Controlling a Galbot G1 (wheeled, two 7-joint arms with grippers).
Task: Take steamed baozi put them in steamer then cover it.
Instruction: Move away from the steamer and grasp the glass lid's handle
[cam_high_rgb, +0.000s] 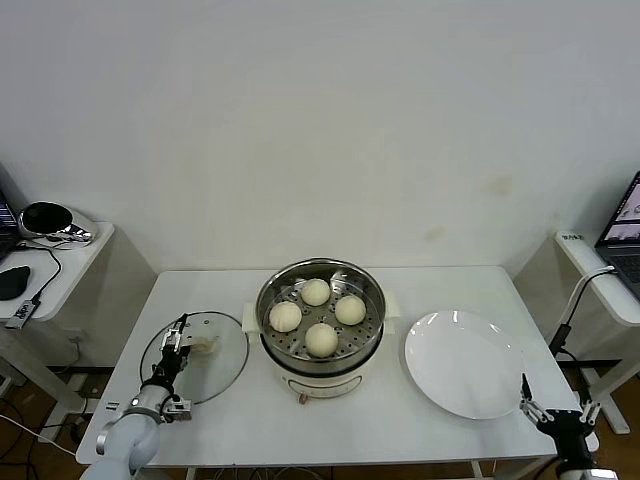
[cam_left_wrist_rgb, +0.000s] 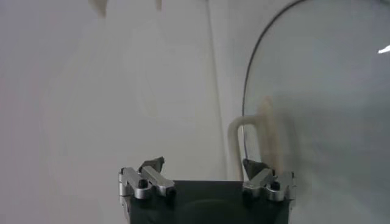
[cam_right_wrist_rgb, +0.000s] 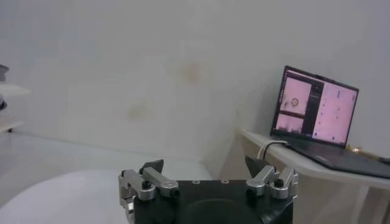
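Note:
The steamer (cam_high_rgb: 330, 380), a shiny pot on a cream base, stands mid-table with several round white baozi (cam_high_rgb: 321, 339) on its perforated tray. To its left the cover (cam_high_rgb: 222, 368) lies flat on the table, a clear glass lid with a cream handle (cam_high_rgb: 206, 346). My left gripper (cam_high_rgb: 174, 338) hovers over the lid's left part, just beside the handle. In the left wrist view that gripper (cam_left_wrist_rgb: 203, 165) is open, the handle (cam_left_wrist_rgb: 242, 137) rising ahead by one fingertip and the glass (cam_left_wrist_rgb: 323, 91) beyond. Low at the front right corner my right gripper (cam_high_rgb: 556, 410) (cam_right_wrist_rgb: 204, 164) stands open and empty.
A bare white plate (cam_high_rgb: 465, 365) (cam_right_wrist_rgb: 61, 195) lies right of the steamer, close to my right gripper. A side table (cam_high_rgb: 60, 262) with a black mouse and cables stands at the left. Another at the right holds a laptop (cam_right_wrist_rgb: 317, 106).

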